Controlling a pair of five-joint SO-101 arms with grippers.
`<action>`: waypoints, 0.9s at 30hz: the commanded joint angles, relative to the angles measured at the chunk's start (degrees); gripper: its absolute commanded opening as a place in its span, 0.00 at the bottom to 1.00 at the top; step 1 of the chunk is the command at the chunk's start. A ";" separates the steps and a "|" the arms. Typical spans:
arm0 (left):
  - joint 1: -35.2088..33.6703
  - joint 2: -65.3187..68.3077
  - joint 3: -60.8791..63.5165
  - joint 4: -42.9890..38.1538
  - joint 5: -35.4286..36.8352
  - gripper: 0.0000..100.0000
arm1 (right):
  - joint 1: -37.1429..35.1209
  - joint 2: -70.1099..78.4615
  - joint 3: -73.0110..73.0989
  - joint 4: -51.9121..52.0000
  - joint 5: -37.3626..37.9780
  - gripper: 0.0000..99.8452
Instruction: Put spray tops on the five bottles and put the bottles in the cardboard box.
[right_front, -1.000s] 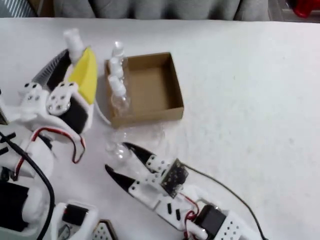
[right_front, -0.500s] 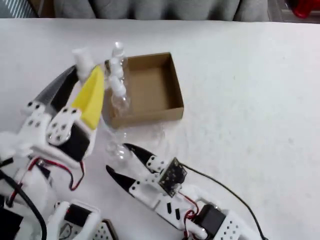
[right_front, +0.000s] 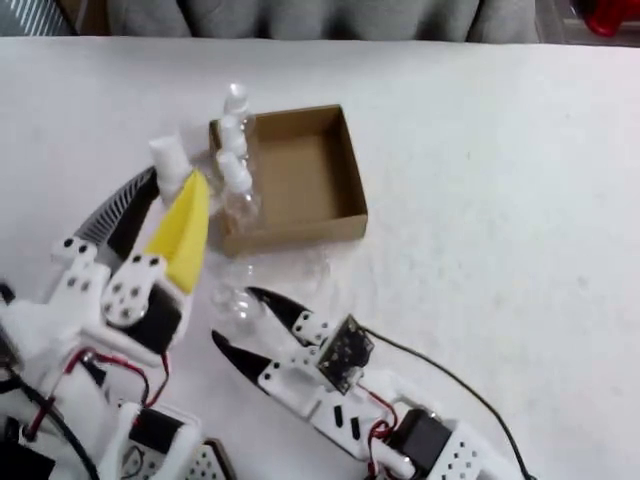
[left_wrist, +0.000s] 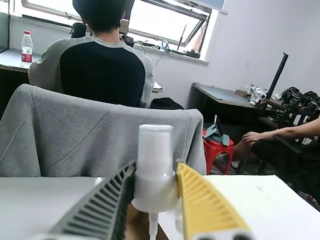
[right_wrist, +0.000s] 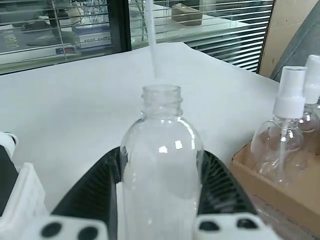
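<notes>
Left of the cardboard box (right_front: 300, 228), left end effector (right_front: 172, 180) clamping a spray top (right_front: 167, 160) has pulled nearer the uncapped bottle (right_wrist: 161, 150), gripped upright on worktop by right end effector (right_wrist: 161, 156). Capping likely next.

bottle (right_wrist: 161, 170) base cut off, spray top (left_wrist: 154, 165) tube tip visible

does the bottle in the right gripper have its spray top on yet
No: the bottle has a bare, open neck; the spray top sits clamped in the left gripper.
</notes>
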 joint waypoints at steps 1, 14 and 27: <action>0.75 -2.59 1.76 0.53 0.09 0.02 | -0.22 -0.40 0.53 0.31 0.44 0.02; 5.23 -6.73 4.31 1.85 5.80 0.02 | -0.22 -0.40 0.53 0.31 0.44 0.02; 6.20 -6.99 12.48 2.46 5.63 0.02 | -0.22 -0.57 0.53 1.54 0.44 0.02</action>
